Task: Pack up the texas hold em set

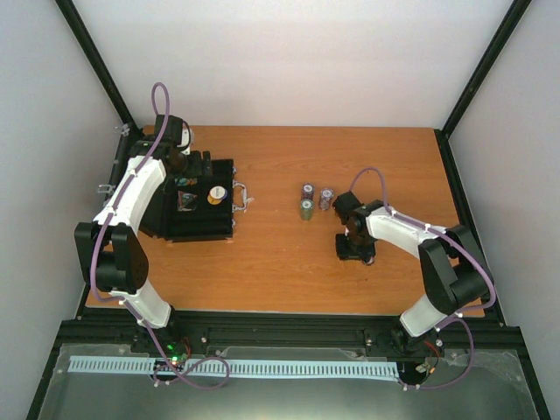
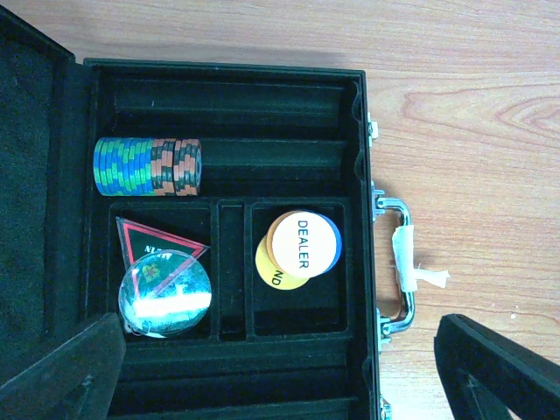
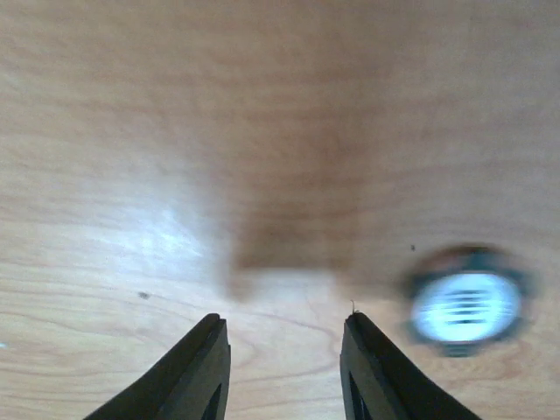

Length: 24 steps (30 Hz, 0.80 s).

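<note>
Centring the right tool (image 3: 284, 320) over one chip stack (image 3: 466, 304) comes first; the stack sits off to its side, blurred, probably seen end-on. The fingers stand partly apart and empty. They should close squarely on the stack's sides so the chips don't shear.

Three more striped stacks (image 1: 307, 209) stand on the desk (image 1: 280, 271). The black case (image 2: 262, 96) lies open at left, holding a chip row (image 2: 147, 166), discs (image 2: 302, 247) and a triangle (image 2: 153, 238). The left tool (image 2: 276, 350) hovers above it, spread wide.

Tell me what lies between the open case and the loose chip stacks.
Only bare table lies between the case and the chip stacks, as the top view shows.
</note>
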Tool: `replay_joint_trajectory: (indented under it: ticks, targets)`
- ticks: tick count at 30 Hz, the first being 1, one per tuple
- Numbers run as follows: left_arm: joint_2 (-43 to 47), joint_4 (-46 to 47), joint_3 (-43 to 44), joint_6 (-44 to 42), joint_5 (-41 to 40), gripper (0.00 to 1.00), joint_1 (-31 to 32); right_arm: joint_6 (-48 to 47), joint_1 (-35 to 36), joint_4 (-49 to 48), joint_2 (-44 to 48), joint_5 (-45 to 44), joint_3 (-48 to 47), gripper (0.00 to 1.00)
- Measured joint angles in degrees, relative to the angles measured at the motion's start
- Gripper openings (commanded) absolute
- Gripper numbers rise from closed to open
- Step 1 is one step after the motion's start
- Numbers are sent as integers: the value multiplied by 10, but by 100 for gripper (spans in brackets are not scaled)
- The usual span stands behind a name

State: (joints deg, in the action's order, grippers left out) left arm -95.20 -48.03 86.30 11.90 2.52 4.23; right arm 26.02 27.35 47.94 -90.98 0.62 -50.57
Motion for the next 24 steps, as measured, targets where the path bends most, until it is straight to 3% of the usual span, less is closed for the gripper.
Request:
replay_joint_trajectory:
  ticks: [8, 10, 15, 17, 24]
  targets:
    - [0, 0, 0, 0, 0, 100, 0, -12, 1, -2, 14, 17, -66, 3]
    - [0, 0, 0, 0, 0, 100, 0, -14, 1, -1, 14, 19, -71, 17]
    - [0, 0, 0, 0, 0, 100, 0, -13, 1, 4, 18, 15, -71, 82]
    - [0, 0, 0, 0, 0, 100, 0, -10, 0, 10, 22, 7, -71, 99]
    - [0, 0, 0, 0, 1, 100, 0, -7, -47, 53, 23, -26, -79, 100]
